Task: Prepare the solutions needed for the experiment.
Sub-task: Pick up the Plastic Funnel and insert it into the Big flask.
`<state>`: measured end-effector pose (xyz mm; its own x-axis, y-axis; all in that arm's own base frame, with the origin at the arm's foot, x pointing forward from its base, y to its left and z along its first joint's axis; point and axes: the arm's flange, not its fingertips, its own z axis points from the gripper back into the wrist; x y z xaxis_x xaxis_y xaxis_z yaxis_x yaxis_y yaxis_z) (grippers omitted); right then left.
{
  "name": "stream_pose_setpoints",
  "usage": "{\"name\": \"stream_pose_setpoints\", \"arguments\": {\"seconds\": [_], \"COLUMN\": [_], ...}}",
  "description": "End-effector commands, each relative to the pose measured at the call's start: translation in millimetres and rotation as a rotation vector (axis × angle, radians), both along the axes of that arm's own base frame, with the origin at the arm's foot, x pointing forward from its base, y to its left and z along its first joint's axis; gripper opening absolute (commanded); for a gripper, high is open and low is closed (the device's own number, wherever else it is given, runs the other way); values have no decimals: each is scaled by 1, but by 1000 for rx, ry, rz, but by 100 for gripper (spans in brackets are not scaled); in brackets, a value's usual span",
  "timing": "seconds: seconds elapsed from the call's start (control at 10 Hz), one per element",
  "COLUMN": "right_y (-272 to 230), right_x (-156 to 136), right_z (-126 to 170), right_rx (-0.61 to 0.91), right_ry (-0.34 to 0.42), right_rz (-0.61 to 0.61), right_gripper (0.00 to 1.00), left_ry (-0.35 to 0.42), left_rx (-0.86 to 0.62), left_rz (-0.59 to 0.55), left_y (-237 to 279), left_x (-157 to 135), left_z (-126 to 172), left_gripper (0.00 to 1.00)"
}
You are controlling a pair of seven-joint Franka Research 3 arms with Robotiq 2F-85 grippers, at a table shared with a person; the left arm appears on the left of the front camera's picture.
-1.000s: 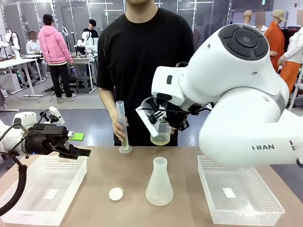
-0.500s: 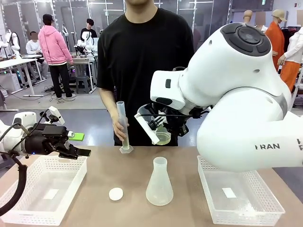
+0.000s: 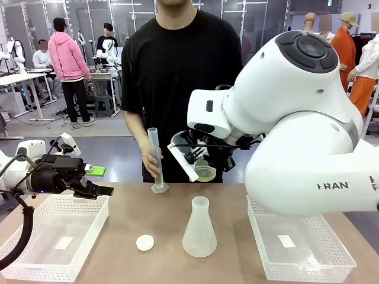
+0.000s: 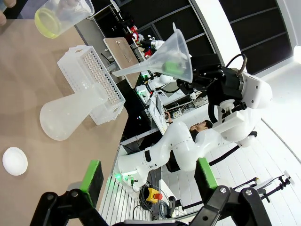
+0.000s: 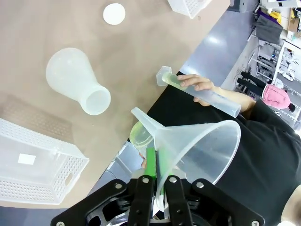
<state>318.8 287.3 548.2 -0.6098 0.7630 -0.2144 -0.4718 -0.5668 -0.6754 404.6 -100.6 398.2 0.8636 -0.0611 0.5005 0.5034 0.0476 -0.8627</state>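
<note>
Tan tabletop (image 3: 160,210); open lab, benches (image 3: 23,77) behind

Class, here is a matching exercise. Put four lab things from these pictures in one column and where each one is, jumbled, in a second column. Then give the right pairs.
Things
1. translucent plastic funnel
2. frosted whitish conical flask
3. tall clear graduated cylinder
4. small white round cap

Places
A. lying flat on the table, between the flask and the left white basket
B. base on the table, gripped by the person's hand
C. clamped in the shut right gripper, above the table
D. standing untouched at mid-table

Pairs: 1-C, 2-D, 3-B, 4-A
</note>
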Motion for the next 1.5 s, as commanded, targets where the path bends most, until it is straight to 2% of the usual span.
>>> {"name": "stream_pose_setpoints", "arguments": {"seconds": [0.0, 0.7, 1.4], "right_y": [-13, -23, -27], "right_x": [-6, -2, 18], "right_z": [1, -18, -43], "right_rx": [-21, -17, 11], "right_ry": [40, 107, 162], "right_rz": [35, 62, 58], "right_gripper": [5, 5, 5], "left_ry": [-5, -5, -5], "left_rx": [0, 0, 0], "left_rz": [-16, -16, -16], "left_y": [1, 1, 1], "left_x": [-1, -1, -1], "left_z": [2, 2, 2], "left_gripper": [100, 100, 100]}}
